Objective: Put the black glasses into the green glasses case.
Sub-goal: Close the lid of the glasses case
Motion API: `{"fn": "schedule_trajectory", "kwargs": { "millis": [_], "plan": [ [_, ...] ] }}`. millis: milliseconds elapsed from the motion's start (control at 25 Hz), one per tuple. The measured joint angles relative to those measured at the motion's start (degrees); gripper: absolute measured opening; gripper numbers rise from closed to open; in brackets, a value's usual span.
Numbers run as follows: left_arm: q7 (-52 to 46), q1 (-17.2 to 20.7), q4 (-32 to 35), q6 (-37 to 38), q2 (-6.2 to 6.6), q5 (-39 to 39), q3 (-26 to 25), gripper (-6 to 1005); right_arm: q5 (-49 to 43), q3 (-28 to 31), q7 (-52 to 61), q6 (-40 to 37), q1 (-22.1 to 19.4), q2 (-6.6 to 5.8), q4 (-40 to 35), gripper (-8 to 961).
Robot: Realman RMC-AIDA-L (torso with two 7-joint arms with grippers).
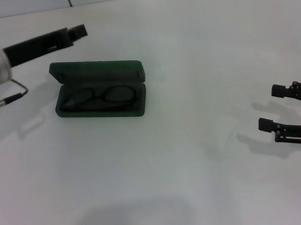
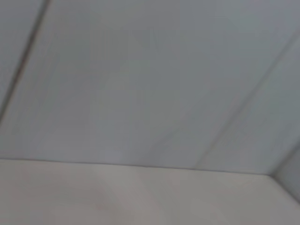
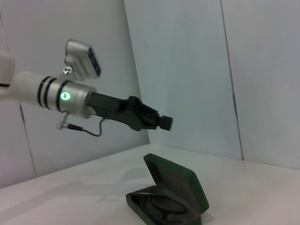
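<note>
Lying inside the open green glasses case were the black glasses. The left gripper hovered beyond it; its fingers were nearly closed. The right gripper waited far aside, fingers spread and empty.

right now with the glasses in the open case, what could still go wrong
The lid of the case stands open, so the glasses could slip out if it's knocked. The left pincer hovers just behind the lid and might bump it. The right pincer, open, sits far off, little threat.

Table: white — lying plain under everything.
Wall: pale panels standing behind, with thin seams.
</note>
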Motion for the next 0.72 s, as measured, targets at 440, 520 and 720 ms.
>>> {"fn": "schedule_trajectory", "kwargs": {
  "millis": [440, 520, 720],
  "plan": [
    [-22.8, -3.3, 1.8, -27.8, 0.09, 12.8, 27.2, 107, 0.2, 0.0, 0.0, 0.8, 0.0, 0.00, -0.1, 873],
    [-26.5, -3.1, 3.2, -28.7, 0.07, 15.3, 29.4, 107, 0.2, 0.0, 0.0, 1.0, 0.0, 0.00, 0.0, 873],
    [-30.0, -0.9, 7.4, -29.0, 0.02, 18.1, 32.1, 108, 0.1, 0.0, 0.0, 1.3, 0.0, 0.00, 0.0, 873]
  ]
}}
